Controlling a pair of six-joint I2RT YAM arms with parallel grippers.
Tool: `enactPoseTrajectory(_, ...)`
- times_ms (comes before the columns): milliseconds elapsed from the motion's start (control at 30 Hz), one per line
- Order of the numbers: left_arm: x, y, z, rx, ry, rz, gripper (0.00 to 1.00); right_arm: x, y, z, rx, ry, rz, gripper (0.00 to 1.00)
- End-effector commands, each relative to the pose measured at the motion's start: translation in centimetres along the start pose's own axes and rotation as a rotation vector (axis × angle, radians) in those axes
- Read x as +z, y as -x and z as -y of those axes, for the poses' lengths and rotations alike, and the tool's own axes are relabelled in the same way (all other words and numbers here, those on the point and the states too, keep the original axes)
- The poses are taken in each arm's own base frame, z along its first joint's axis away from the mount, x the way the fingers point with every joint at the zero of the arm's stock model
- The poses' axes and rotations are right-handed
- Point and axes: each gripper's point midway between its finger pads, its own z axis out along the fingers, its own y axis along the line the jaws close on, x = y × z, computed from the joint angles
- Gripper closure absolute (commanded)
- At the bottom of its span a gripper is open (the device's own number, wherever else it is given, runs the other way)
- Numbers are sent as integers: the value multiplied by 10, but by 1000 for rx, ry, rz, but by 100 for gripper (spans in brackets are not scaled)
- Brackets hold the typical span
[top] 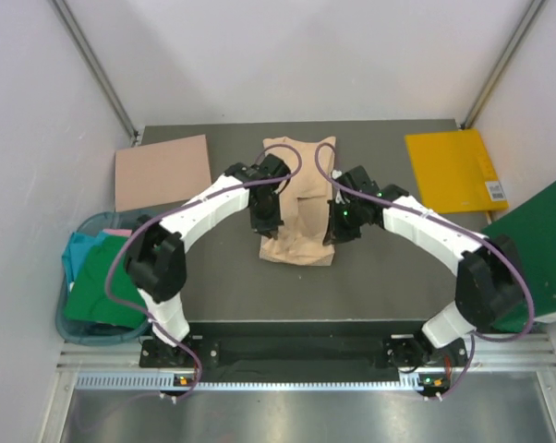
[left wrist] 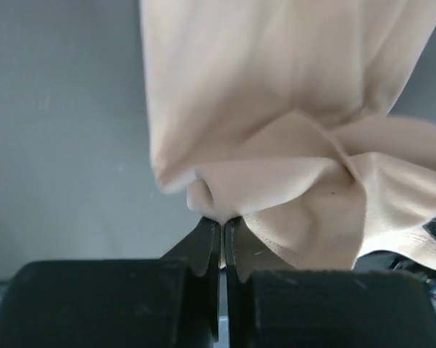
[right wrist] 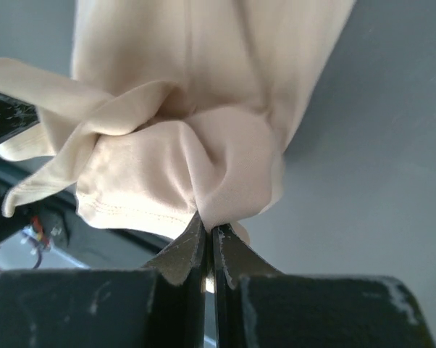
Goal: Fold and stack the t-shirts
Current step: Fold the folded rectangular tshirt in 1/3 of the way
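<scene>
A light beige t-shirt [top: 299, 201] lies lengthwise on the dark mat in the middle, its near part lifted and bunched. My left gripper [top: 264, 220] is shut on its left edge; in the left wrist view the cloth [left wrist: 276, 145] hangs from the closed fingertips [left wrist: 223, 221]. My right gripper [top: 337, 226] is shut on its right edge; in the right wrist view the cloth [right wrist: 182, 130] bunches above the closed fingertips [right wrist: 209, 228]. Green [top: 102, 286] and teal [top: 78, 251] t-shirts lie in a bin at the left. A pink edge [top: 117, 232] shows there.
A brown board [top: 163, 171] lies at the back left. A yellow folder [top: 453, 171] lies at the back right. A green cloth [top: 537, 249] covers the right edge. The clear bin [top: 66, 318] stands beside the left arm's base.
</scene>
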Motion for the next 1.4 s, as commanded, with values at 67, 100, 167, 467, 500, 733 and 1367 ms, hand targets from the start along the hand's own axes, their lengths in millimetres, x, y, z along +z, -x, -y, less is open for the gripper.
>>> enactPoseTrajectory(67,10,61,32,64,-73,29,100,17,74,27,-45,-52,79,100)
enactPoseTrajectory(100,24,66,32,67,-56,10,100,20,81,30,-50,-53,83,100)
enactPoseTrajectory(167,23,83,33,49,-52,22,100,29,98,33,-43,-45,88,100)
enactPoseTrajectory(467,38,139,15,-102,-154,16,27,62,162,32,2,133,135,81)
enactPoseTrajectory(500,31,145,17,-104,-191,35,25,61,178,26,26,186,191,62)
enactPoseTrajectory(733,12,197,29,-169,-447,134,24,39,242,31,91,315,386,12)
enactPoseTrajectory(1367,-12,151,-64,-137,-97,187,21,-30,105,-7,-430,31,216,100)
